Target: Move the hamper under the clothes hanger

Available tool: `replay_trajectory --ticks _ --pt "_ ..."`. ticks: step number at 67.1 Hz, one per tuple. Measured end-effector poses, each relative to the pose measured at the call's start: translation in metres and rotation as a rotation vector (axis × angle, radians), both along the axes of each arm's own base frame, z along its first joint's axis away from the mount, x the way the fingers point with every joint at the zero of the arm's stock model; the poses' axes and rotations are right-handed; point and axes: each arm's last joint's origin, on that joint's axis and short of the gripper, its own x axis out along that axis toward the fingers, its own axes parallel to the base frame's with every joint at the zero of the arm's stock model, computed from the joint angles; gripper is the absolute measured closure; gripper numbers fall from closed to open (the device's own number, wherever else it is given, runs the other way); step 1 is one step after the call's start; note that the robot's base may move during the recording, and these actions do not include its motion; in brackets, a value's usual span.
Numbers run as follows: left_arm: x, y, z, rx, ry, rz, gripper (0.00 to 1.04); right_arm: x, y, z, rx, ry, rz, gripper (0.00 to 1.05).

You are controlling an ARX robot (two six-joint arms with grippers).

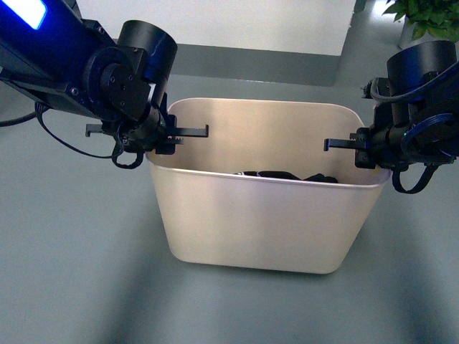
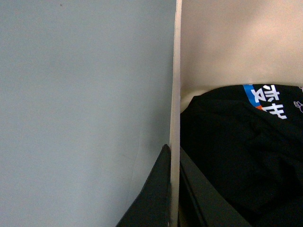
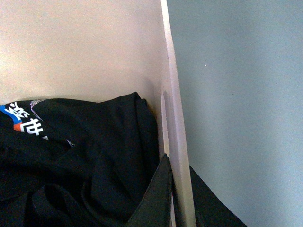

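Beige hamper (image 1: 251, 229) pinched at both short walls.
Our left gripper (image 1: 162, 143) and right gripper (image 1: 371, 153) each clamp a rim; we should lift level, moving together.

A plain indoor room, more office or lab than home: smooth grey-green floor (image 1: 72, 287), a white wall (image 1: 251, 18) with a dark skirting strip (image 1: 272, 68), a potted plant (image 1: 427, 14) in the far corner, and a beige hamper (image 1: 265, 229) holding dark clothes (image 1: 287, 175).

1 hamper (image 1: 258, 222), 1 black garment (image 1: 287, 175), 1 plant (image 1: 428, 18), 1 left pincer (image 1: 163, 145), 1 right pincer (image 1: 371, 154).
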Motion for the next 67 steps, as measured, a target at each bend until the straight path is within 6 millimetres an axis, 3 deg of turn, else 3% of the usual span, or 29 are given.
replay_trajectory --ticks 67 --pt "-0.001 -0.005 -0.011 0.006 0.03 -0.001 1.01 -0.003 -0.005 -0.017 0.01 0.018 -0.012 1.02"
